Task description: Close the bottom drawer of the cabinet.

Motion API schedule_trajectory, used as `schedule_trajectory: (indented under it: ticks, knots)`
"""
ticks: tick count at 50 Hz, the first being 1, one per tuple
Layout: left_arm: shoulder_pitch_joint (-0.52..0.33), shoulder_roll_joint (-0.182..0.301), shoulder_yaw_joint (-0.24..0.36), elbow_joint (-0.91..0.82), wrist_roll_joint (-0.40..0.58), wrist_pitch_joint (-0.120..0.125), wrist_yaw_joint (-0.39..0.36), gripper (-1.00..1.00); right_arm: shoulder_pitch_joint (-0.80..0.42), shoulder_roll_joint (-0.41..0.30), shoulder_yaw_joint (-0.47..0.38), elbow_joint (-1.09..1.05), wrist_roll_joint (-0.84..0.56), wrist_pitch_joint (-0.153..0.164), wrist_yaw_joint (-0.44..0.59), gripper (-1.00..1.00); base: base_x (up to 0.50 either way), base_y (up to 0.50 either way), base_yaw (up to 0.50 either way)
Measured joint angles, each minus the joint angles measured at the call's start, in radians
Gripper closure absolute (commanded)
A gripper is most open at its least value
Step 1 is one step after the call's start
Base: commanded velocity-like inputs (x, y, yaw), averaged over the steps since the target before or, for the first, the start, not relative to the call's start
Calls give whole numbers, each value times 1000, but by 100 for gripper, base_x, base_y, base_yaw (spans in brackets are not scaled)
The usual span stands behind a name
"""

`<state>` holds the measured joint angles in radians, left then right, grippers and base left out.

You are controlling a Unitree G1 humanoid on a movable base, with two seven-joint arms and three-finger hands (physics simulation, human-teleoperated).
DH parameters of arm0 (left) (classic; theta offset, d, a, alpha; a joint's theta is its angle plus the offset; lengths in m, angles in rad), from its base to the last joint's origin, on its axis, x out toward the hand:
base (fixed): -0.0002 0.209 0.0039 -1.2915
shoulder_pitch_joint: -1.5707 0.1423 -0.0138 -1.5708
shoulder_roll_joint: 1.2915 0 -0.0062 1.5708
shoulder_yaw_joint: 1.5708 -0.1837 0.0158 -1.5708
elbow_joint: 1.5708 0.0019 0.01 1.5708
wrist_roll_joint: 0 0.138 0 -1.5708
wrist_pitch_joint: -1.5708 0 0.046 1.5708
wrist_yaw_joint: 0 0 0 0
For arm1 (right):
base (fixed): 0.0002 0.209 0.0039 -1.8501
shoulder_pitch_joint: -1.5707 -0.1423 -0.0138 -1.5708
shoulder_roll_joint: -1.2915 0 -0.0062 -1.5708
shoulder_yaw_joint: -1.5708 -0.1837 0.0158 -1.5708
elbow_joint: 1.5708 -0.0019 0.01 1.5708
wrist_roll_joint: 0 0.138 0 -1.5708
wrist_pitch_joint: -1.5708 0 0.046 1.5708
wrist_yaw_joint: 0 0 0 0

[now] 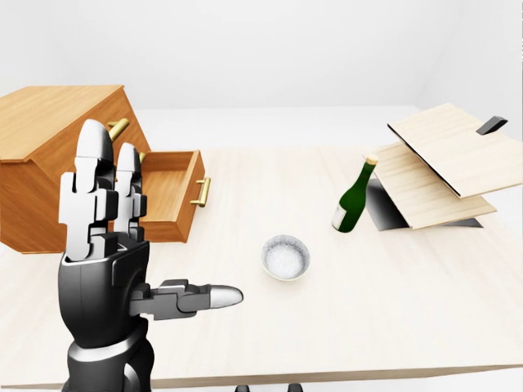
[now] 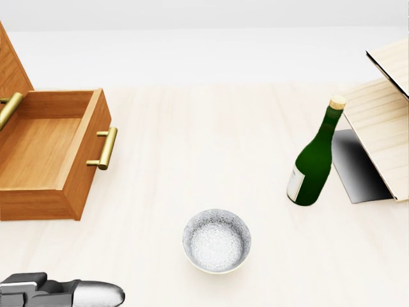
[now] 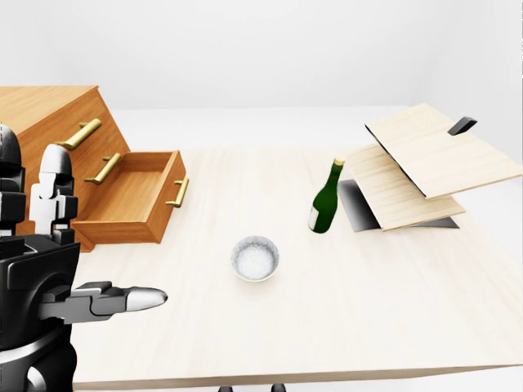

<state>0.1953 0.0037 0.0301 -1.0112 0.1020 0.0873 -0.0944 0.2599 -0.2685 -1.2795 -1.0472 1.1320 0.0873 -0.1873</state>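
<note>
a wooden cabinet (image 3: 49, 122) stands at the left of the pale table (image 3: 343, 310), tilted so its face slopes. its bottom drawer (image 2: 45, 153) is pulled out wide over the table, showing a bare wooden floor, with a brass handle (image 2: 105, 148) on its face pointing toward the view's right. in the right-eye view two more brass handles show on the shut drawers above it.

the left hand (image 1: 106, 269) is raised at the lower left of the left-eye view, its palm upright, apart from the drawer. its two upper fingers (image 1: 94, 188) stand straight up and the thumb (image 1: 200, 298) sticks out flat to the right, so the hand is spread wide with nothing in it. in the left-eye view the fingers overlap the drawer's left part, but the head view shows only the thumb tip at the bottom left edge, well below the drawer. the right hand shows in no view.

a white bowl (image 2: 216, 241) sits near the middle of the table, below and right of the drawer. a green bottle (image 2: 315, 157) with a cork leans toward a stack of light wooden boards (image 3: 425, 167) at the right. the boards lie tilted one over another, with a dark shadow under them and a small dark piece (image 3: 462, 125) at the top board's upper edge.
</note>
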Motion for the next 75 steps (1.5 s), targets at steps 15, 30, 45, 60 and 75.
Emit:
schedule_trajectory:
  ticks: [15,30,45,60,75]
  knots:
    - [13,0,-5,12,0,0,3,-100,7,8,-2,0,-2,0,4,-100,50,0,0]
    - [-32,2,-52,45,33,0,13,-100,9,29,17,0,-21,0,17,-100,7,0,0]
    - [-405,-18,-84,566,85,0,37,-100,4,43,49,0,-48,0,30,-100,0,0,0]
    - [-819,-53,-59,1260,34,0,61,-100,0,54,76,0,-67,0,49,-100,0,0,0]
    - [-1017,-56,-13,1798,-27,-98,72,-100,1,58,86,0,-64,0,49,-100,0,0,0]
